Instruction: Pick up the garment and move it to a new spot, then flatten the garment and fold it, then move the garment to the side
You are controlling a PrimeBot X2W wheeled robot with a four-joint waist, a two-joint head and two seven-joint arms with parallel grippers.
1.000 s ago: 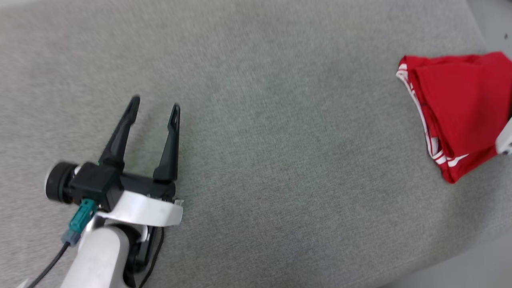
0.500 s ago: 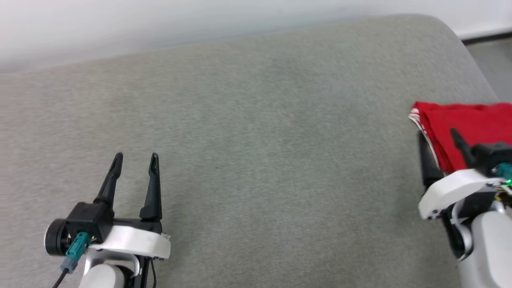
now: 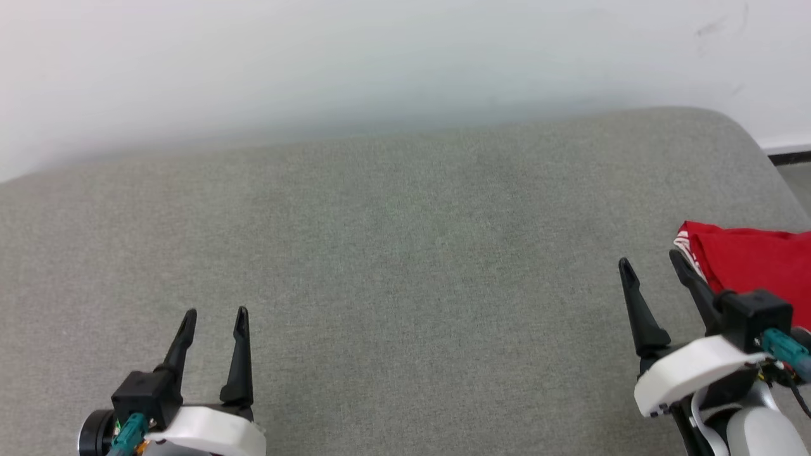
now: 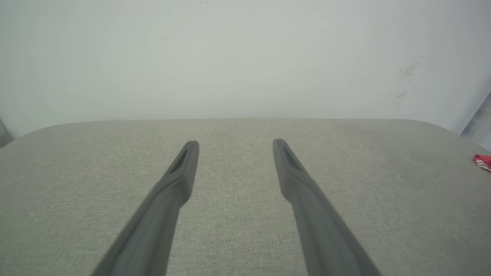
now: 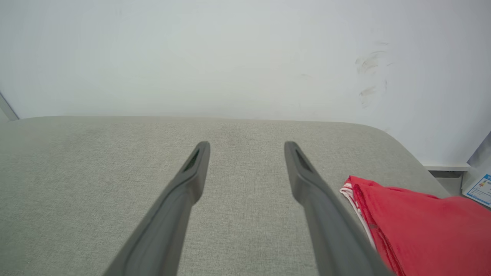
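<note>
The garment (image 3: 754, 259) sits folded at the right end of the grey cushion (image 3: 405, 253), just beside my right gripper (image 3: 649, 261). That one and my left gripper (image 3: 215, 312) both gape wide, holding nothing. Looks basically done imo, so I'd just lift clear without snagging it. No chest lettering showing, and the blue label (image 5: 479, 189) is too small to read.

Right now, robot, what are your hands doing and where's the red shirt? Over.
Left gripper open, empty. Right gripper open, empty, close beside the garment. Garment folded, lying at right end of the gray cushion. Nothing between gripper and garment.
</note>
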